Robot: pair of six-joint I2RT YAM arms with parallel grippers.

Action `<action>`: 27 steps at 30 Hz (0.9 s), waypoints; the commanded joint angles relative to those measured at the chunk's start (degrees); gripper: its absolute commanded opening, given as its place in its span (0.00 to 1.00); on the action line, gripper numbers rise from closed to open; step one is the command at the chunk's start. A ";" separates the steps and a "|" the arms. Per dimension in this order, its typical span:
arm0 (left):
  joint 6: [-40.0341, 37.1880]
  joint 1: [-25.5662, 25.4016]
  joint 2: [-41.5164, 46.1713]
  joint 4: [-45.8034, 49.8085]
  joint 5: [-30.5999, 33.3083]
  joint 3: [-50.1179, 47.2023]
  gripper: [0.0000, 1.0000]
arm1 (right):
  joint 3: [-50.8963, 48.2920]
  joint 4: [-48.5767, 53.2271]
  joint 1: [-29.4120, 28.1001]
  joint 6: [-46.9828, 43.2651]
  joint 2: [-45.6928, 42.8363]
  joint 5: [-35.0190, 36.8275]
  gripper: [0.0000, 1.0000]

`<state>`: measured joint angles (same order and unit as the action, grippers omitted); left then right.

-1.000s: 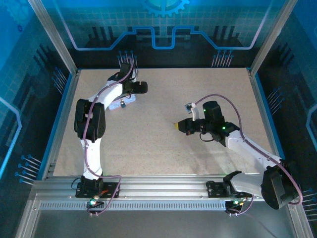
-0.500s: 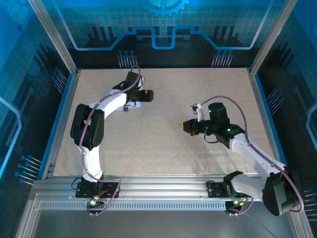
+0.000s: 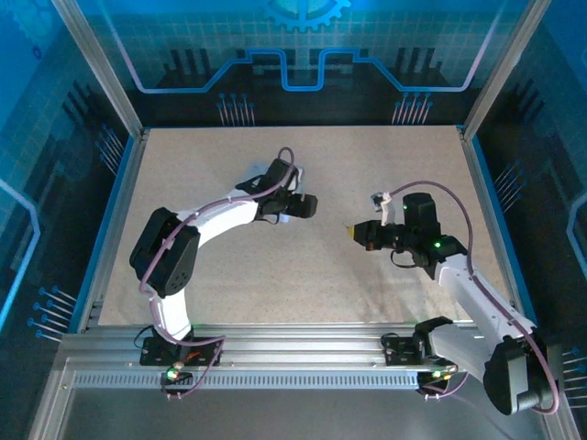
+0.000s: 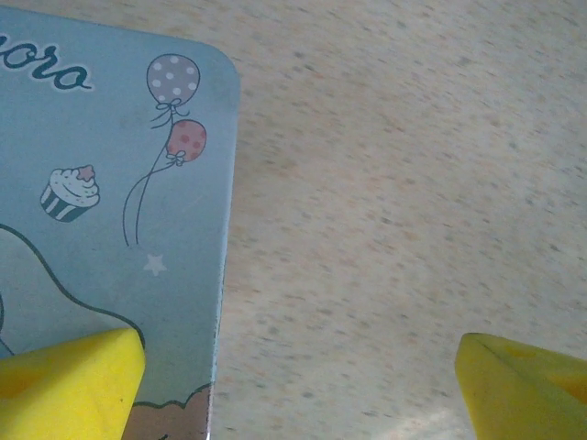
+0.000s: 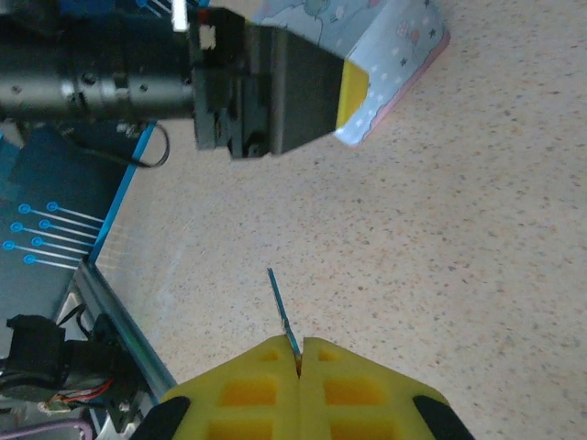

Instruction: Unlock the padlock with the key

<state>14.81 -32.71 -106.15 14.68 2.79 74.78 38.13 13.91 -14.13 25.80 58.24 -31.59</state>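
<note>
Your left pincer [image 4: 293, 385] and right pincer [image 5: 300, 353] face each other over the speckled bench [image 3: 275, 280], the largest thing in play. Next in size is the left arm [image 3: 225, 213], now stretched out toward the right pincer, where a second ago it was folded well away from it. The right pincer has backed off a little toward its own side, yet the gap between the two has narrowed.

Under the left pincer is a pale blue tin [image 4: 110, 165] printed with balloons and a cupcake. That pincer is spread wide and carries the tin along, with one side hanging over the tin's corner.

Smallest is the key [image 5: 281, 310]. The right pincer is pinched tight on its end, and the thin blade pokes straight out ahead toward the left pincer. You probably want it held that way so it goes in end-first.
</note>
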 commanded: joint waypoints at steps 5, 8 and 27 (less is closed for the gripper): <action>6.89 -6.80 -1.25 4.47 -4.63 -1.54 0.88 | -1.46 4.88 4.21 -1.31 -2.30 0.13 0.00; 8.60 -9.36 -2.10 3.64 -5.85 -0.99 0.88 | -1.74 5.51 5.44 -1.35 -3.07 0.41 0.00; 6.08 -9.72 12.18 0.31 -4.98 -4.47 0.91 | -3.19 3.63 5.83 0.14 -2.31 -0.22 0.00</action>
<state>21.45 -43.86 -99.29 14.68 -1.34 71.46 35.29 18.79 -8.56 25.45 55.53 -30.85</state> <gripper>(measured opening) 0.909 0.057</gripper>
